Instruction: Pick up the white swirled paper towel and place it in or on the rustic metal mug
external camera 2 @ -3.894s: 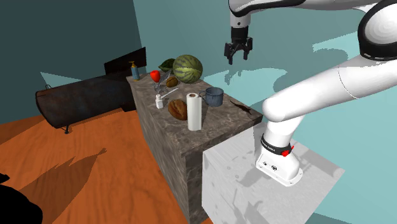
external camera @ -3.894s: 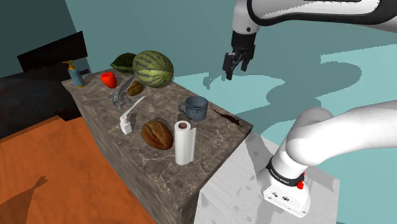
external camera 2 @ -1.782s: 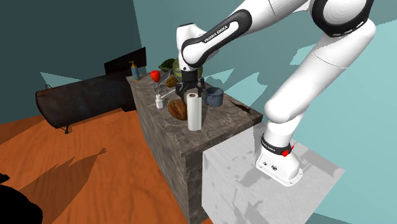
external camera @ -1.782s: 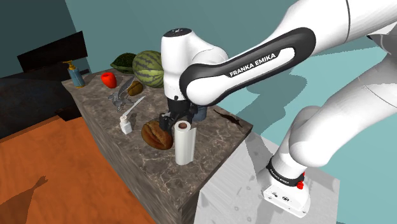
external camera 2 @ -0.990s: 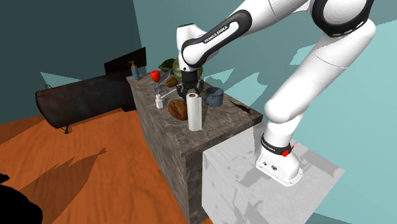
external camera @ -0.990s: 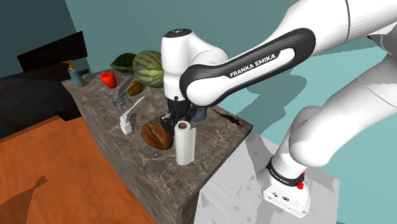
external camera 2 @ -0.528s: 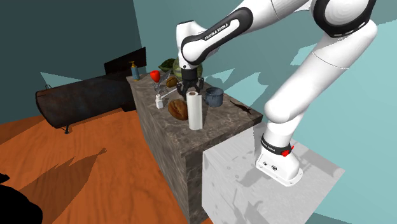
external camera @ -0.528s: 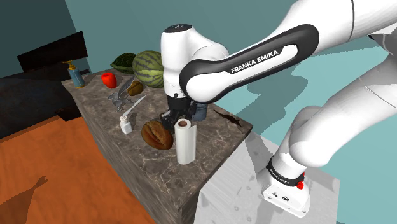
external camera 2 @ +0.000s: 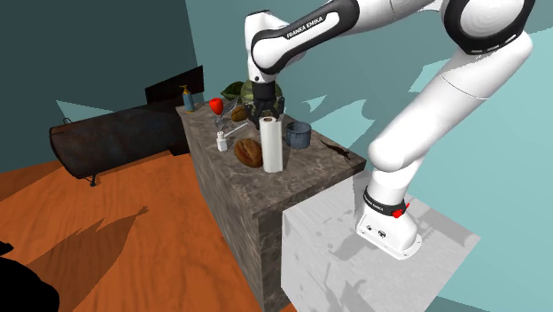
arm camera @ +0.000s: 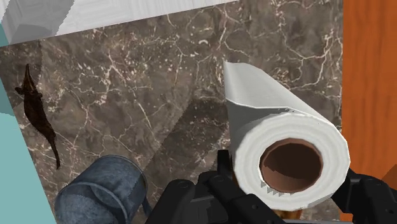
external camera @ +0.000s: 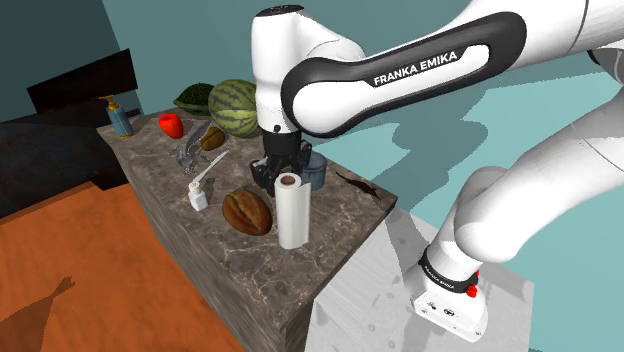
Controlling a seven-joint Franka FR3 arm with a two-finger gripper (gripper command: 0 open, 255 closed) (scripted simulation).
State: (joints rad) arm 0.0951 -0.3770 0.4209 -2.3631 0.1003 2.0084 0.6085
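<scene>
- The gripper (arm camera: 289, 186) sits at the top of the white paper towel roll (external camera: 291, 215). Its black fingers (arm camera: 224, 167) are pressed against either side just under the rim, so it looks like a real clasp, not a hover.
- The roll is held upright just above the dark marble counter (external camera: 335, 220), with a brown loaf (external camera: 246, 211) just beside it on the shoulder view's left. Its base is off the stone.
- The blue-grey mug (arm camera: 102, 191) is just behind the roll, right by the gripper, mouth up and empty as far as I can see.
- My take: the step in hand is the lift. Go straight up until the roll's bottom clears the mug's rim before any sideways move — it's tall and gripped high, so it may swing.
- The roll looks about as wide as the mug's mouth, so centre it and lower it on end gently. Letting go off-centre could tip the roll or the mug.
</scene>
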